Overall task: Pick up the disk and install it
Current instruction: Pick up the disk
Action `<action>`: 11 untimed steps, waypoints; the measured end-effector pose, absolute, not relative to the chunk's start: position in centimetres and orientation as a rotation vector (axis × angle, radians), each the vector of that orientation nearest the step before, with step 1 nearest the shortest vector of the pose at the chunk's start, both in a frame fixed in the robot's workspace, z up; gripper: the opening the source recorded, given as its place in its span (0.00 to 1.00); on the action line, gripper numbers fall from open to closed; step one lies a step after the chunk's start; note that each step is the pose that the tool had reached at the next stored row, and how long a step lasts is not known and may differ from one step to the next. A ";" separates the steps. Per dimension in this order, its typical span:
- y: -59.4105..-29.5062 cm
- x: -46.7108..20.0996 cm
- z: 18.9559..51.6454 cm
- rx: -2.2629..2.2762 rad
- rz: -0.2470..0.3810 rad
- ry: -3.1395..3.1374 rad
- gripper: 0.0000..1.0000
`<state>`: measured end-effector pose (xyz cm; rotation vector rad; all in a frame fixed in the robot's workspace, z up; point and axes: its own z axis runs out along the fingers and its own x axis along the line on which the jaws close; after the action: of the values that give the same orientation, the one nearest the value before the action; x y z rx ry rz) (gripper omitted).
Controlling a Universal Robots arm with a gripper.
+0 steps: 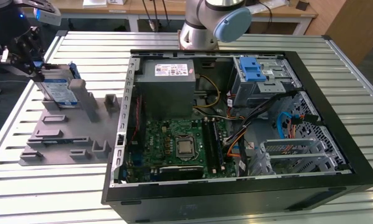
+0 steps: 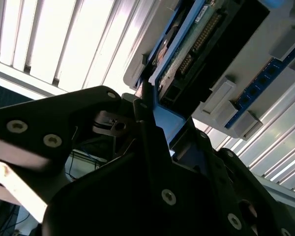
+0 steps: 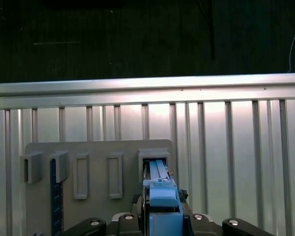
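The ribbed metal counter (image 1: 50, 196) carries an open computer case (image 1: 236, 198) and, on the exterior view's left, a grey holder (image 1: 68, 140) with several slots. The disk (image 1: 57, 91) stands on its edge in one slot, well apart from the case. The end effector (image 1: 36, 67) is at its upper end, and in the second wrist view the fingers (image 2: 150, 132) look closed on the blue rail (image 2: 169, 120). I think the lift should go straight along the slot, without tilt, so the rails do not catch on the walls.
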<state>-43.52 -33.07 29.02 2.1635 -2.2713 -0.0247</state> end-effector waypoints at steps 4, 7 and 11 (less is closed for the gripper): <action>-33.1 -43.5 29.0 2.179 -0.024 -2.256 0.37; -33.1 -43.5 29.0 2.192 -0.024 -2.242 0.37; -33.1 -43.5 29.0 2.193 -0.024 -2.242 0.37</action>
<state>-43.52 -33.08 29.02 2.1927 -2.2422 -0.0241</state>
